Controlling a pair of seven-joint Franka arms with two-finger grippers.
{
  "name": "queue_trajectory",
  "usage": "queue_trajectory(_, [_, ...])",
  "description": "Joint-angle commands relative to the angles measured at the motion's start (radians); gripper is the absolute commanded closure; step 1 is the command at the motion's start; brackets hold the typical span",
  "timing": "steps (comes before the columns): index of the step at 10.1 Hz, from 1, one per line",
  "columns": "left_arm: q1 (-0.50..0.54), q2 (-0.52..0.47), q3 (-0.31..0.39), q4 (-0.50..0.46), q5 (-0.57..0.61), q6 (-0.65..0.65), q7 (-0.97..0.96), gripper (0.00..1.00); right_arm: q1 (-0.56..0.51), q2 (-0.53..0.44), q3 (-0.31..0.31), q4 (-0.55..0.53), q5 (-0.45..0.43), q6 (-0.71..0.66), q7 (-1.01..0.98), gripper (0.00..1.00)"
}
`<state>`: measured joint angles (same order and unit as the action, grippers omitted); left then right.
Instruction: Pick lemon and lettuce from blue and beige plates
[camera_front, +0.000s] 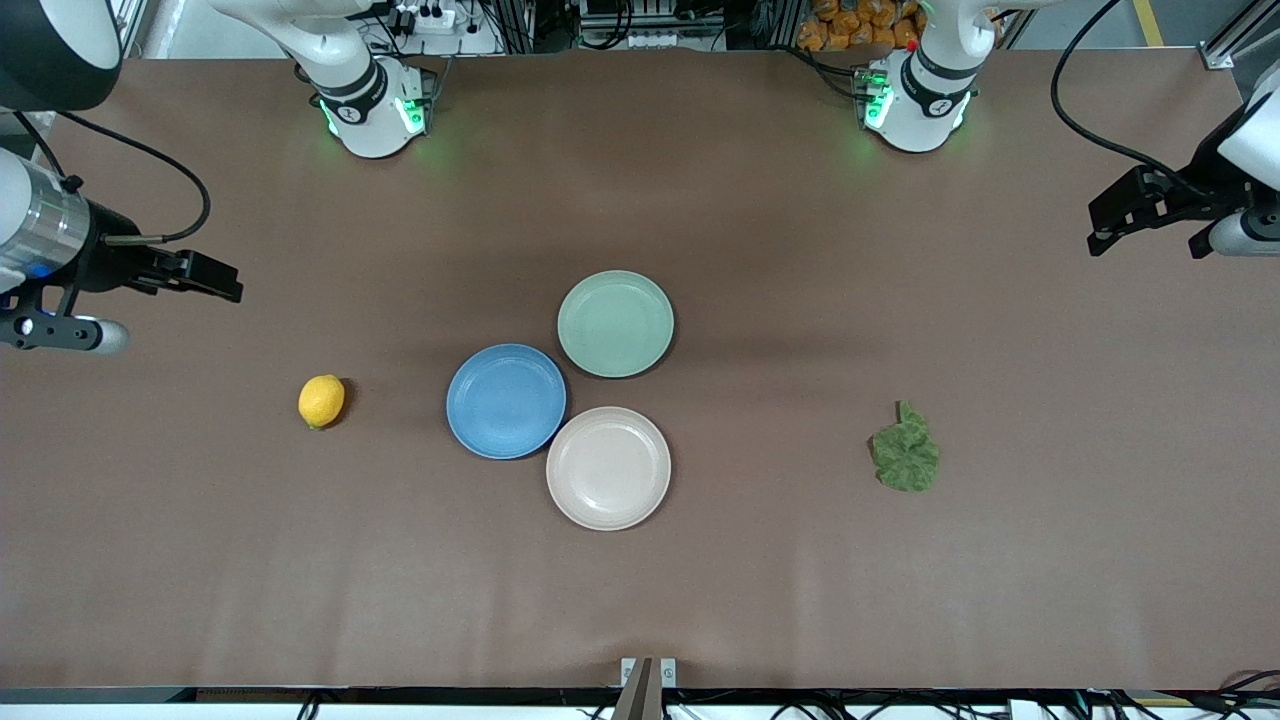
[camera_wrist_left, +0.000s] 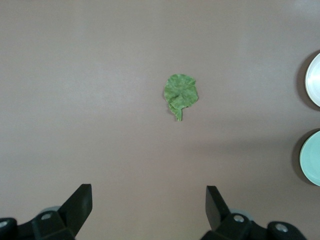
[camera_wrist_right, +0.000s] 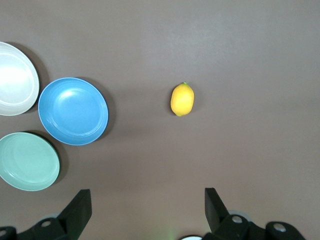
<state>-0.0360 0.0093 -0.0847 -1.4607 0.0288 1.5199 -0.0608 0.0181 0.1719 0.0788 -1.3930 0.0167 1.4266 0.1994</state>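
The lemon (camera_front: 321, 401) lies on the bare table toward the right arm's end, beside the blue plate (camera_front: 506, 401). The lettuce (camera_front: 906, 460) lies on the bare table toward the left arm's end. The blue plate and the beige plate (camera_front: 608, 467) are both empty. My right gripper (camera_front: 205, 278) is open and empty, high over the table's right-arm end; its wrist view shows the lemon (camera_wrist_right: 182, 99) and the blue plate (camera_wrist_right: 73, 111). My left gripper (camera_front: 1125, 218) is open and empty, high over the left-arm end; its wrist view shows the lettuce (camera_wrist_left: 180, 95).
A pale mint-green plate (camera_front: 615, 323), empty, is close to the blue and beige plates and lies farther from the front camera than they do. The three plates cluster at the table's middle. Both arm bases stand along the table's back edge.
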Motion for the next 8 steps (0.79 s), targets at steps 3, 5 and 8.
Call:
queue_trajectory(3, [0.013, -0.006, -0.010, -0.004, 0.010, -0.004, -0.002, 0.00, -0.020, -0.083, 0.002, -0.106, -0.011, 0.035, -0.051, 0.00])
queue_trajectory(5, [0.022, -0.003, -0.010, -0.003, 0.010, -0.004, 0.013, 0.00, -0.027, -0.078, 0.001, -0.098, -0.024, 0.037, -0.070, 0.00])
queue_trajectory(8, [0.027, -0.003, -0.010, 0.003, 0.010, -0.004, 0.013, 0.00, -0.033, -0.075, -0.001, -0.081, -0.023, 0.031, -0.062, 0.00])
